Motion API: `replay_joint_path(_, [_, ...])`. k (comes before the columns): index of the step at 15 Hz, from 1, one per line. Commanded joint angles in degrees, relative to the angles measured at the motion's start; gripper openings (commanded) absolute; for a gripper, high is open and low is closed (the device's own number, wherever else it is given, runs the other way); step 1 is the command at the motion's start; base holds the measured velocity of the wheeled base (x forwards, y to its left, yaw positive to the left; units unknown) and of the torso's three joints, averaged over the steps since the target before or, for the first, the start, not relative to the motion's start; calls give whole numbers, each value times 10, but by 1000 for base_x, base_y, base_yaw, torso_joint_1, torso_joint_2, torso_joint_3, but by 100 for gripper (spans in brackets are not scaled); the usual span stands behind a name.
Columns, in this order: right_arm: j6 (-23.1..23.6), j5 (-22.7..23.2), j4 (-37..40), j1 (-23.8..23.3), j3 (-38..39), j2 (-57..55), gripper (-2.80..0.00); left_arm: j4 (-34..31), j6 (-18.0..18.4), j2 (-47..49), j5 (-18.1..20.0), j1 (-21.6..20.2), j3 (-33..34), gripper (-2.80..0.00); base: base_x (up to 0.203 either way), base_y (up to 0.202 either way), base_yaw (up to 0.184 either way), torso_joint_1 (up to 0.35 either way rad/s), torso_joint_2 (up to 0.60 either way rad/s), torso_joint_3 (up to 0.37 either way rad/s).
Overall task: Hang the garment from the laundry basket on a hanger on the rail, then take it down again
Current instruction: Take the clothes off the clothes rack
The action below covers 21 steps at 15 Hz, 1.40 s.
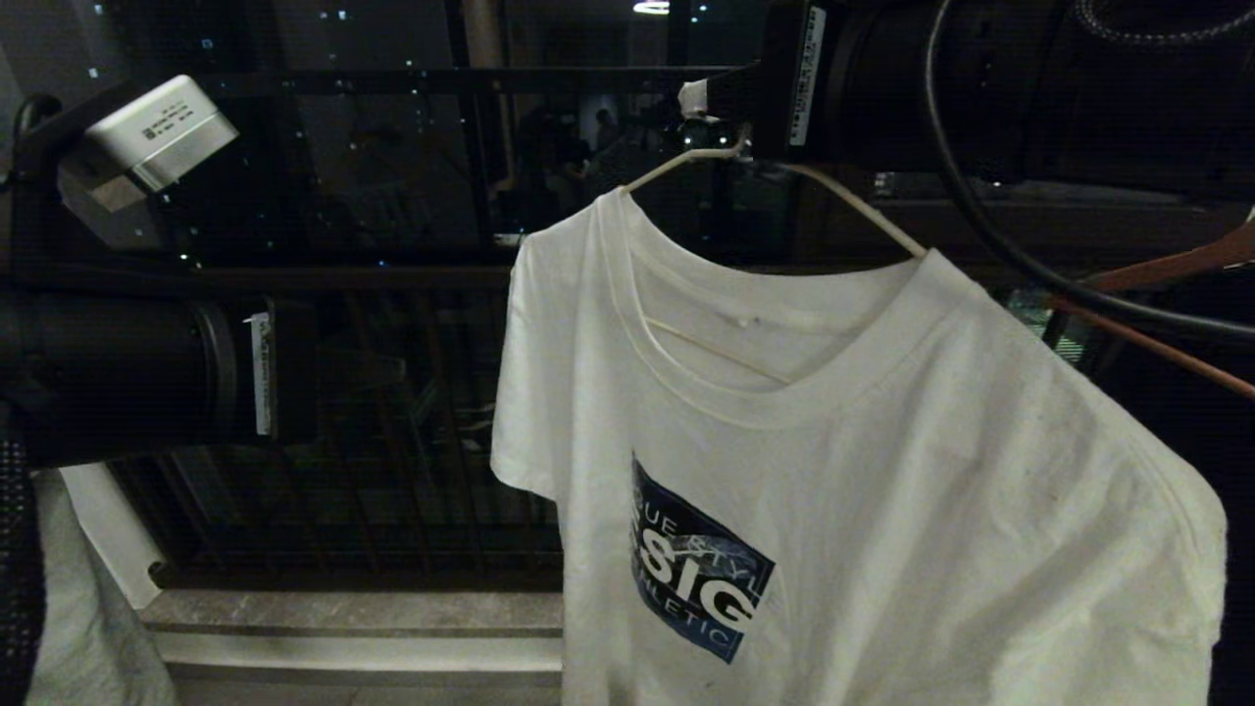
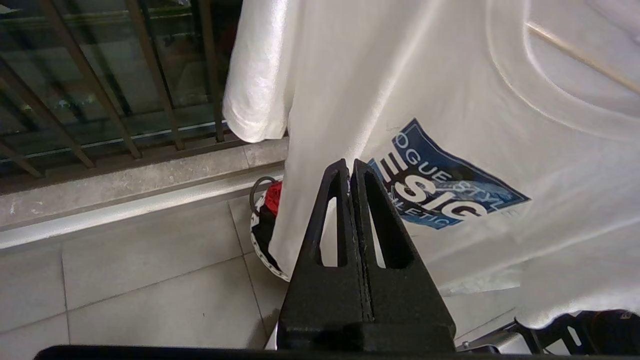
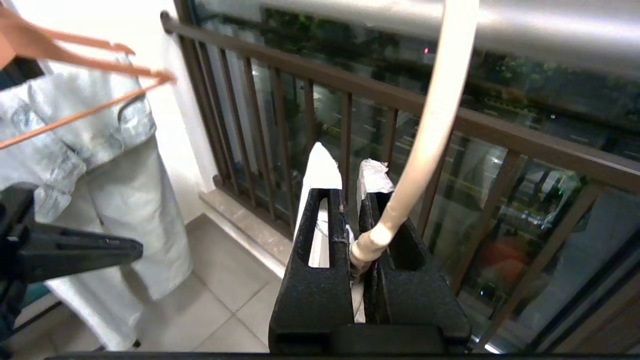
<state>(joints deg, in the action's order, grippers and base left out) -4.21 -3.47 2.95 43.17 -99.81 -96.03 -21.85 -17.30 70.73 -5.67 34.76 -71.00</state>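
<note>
Right gripper: up at the top of the scene, the right gripper (image 3: 350,175) has its two black fingers (image 3: 315,235) clamped on the neck of the white wire hanger (image 3: 430,130), whose hook curves up toward the pale rail (image 3: 525,25) above.
Hook and rail: whether the hook rests on the rail or only stands just beside it is hard to judge from here.
T-shirt: the white T-shirt (image 1: 882,471) hangs on the hanger (image 1: 863,211) in the middle and right of the head view, collar tilted, dark blue lettered print (image 1: 698,564) low on its front.
Left gripper: the left gripper (image 2: 350,170) sits low and near, to the left of the shirt, its fingers (image 2: 330,220) pressed together on nothing, tips pointing at the cloth beside the print (image 2: 445,185).
Laundry basket: on the tiled floor, behind the shirt's hem, the laundry basket (image 2: 262,240) shows only part of its black-and-white rim, with a red cloth (image 2: 274,197) inside.
Balcony railing: the dark balcony railing (image 3: 350,100) of vertical bars runs along the far side.
Orange-brown hangers: the orange-brown hangers (image 1: 1167,265) stay at the far right, well apart from the shirt's collar.
</note>
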Motion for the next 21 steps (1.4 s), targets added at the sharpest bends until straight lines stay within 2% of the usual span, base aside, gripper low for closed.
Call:
replay_joint_path(1, [0, -1, 0, 1, 1, 11, -280, -1, -1, 2, 0, -1, 0, -280, 0, 0, 0, 0, 0, 0])
replay_joint_path(16, [13, -30, 32, 54, 12, 78, -280, -1, -1, 3, 0, -2, -2, -280, 0, 0, 0, 0, 0, 0])
replay_joint_path(21, [7, -33, 29, 48, 120, 108, -280, -1, -2, 17, 0, -2, -1, -280, 0, 0, 0, 0, 0, 0])
